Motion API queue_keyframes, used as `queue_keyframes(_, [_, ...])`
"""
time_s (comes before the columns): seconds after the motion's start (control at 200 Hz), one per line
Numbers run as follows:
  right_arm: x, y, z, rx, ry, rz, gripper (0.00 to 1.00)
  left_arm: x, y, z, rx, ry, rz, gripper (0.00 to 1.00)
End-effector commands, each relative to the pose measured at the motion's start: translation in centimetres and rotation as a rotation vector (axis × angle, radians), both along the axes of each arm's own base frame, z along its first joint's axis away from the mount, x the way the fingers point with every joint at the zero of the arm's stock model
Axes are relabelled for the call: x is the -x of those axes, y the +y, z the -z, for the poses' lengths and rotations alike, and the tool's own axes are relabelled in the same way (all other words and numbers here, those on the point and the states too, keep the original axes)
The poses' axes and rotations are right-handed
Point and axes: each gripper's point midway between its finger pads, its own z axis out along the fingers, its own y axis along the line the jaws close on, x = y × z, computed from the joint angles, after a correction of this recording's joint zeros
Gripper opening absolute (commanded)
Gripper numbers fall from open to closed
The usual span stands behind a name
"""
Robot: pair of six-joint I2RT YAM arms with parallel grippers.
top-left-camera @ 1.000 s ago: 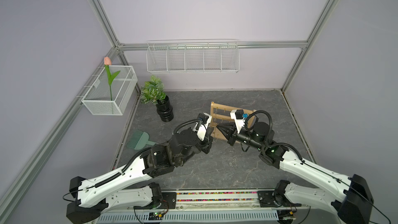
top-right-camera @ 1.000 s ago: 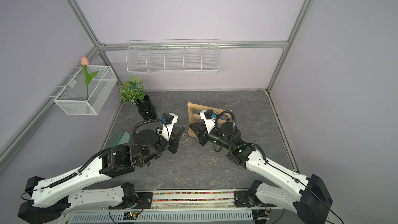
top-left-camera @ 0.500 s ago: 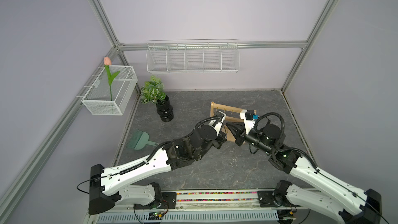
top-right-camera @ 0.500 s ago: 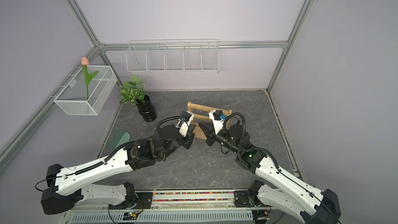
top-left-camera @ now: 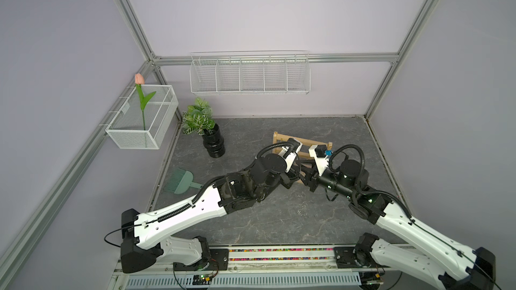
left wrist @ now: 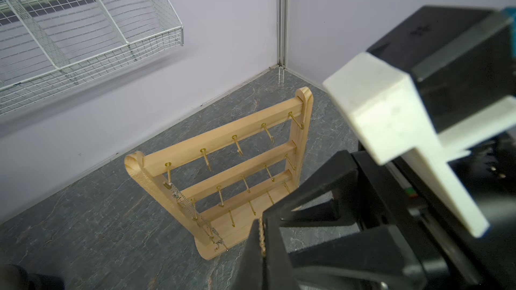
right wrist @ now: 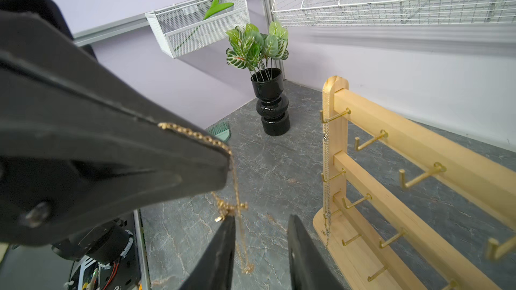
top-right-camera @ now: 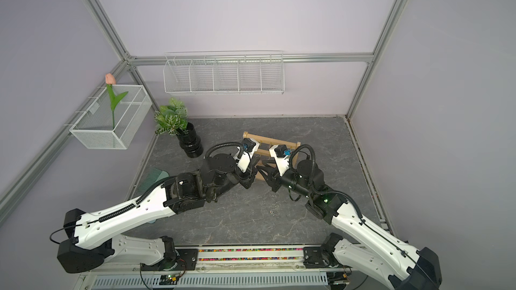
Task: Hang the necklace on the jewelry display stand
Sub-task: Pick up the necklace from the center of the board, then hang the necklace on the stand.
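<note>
Necklace (right wrist: 237,188) of fine gold links, with a small tangled clump partway down, dangles above the grey marbled counter (right wrist: 265,163). The black left tool (right wrist: 226,160) is clenched on it, links trailing out along the seam of its closed jaws; the left wrist view shows gold links pinched in that tool (left wrist: 262,228) too. The black right tool (right wrist: 261,217) stands released, its two fingers (right wrist: 220,246) parted, the necklace hanging in the gap close to one tip. Just beside them stands the light wooden jewelry display stand (right wrist: 418,140): oblong base, two round-topped uprights, three crossbars studded with small gold hooks. A second thin pale chain (right wrist: 325,163) hangs from the end hook of the top crossbar, down along one upright. In both top views the stand (top-left-camera: 282,137) (top-right-camera: 265,138) sits toward the back of the counter, both tools close in front of it.
</note>
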Motion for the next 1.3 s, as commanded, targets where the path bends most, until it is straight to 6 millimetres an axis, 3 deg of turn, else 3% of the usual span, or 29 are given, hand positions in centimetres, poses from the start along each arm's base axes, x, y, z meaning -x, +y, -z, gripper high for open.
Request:
queue_keyframes(0.0, [-0.6,0.4,-0.2,-0.02,-0.034,-0.001,0.37,0.4,-0.5,-0.2,-0.044,-0.004,0.048,0.0])
queue_keyframes(0.25, [-1.6,-0.1,0.4,-0.027,-0.037,0.042,0.36,0.6,-0.7,-0.3,-0.065,-0.001,0.054,0.0])
queue_keyframes(0.405, [-1.8,-0.8,0.7,-0.03,-0.033,0.062,0.27,0.6,-0.7,-0.4,-0.069,-0.004,0.054,0.0])
queue_keyframes(0.57, [-2.3,-1.3,0.4,-0.058,-0.045,0.088,0.07,0.6,-0.7,-0.6,-0.073,-0.002,0.055,0.0])
queue_keyframes(0.74, [-2.2,-1.4,-0.6,-0.08,-0.058,0.086,0.07,-0.4,-0.4,0.3,-0.111,-0.014,-0.005,0.0])
queue_keyframes(1.01, [-2.7,-1.9,-2.1,-0.094,-0.067,0.133,0.07,-3.8,0.6,1.8,-0.11,0.019,-0.112,0.0])
queue_keyframes(1.295, [-4.5,-2.5,-2.4,-0.065,-0.058,0.227,0.07,-5.5,0.1,1.5,-0.099,-0.02,-0.117,0.0])
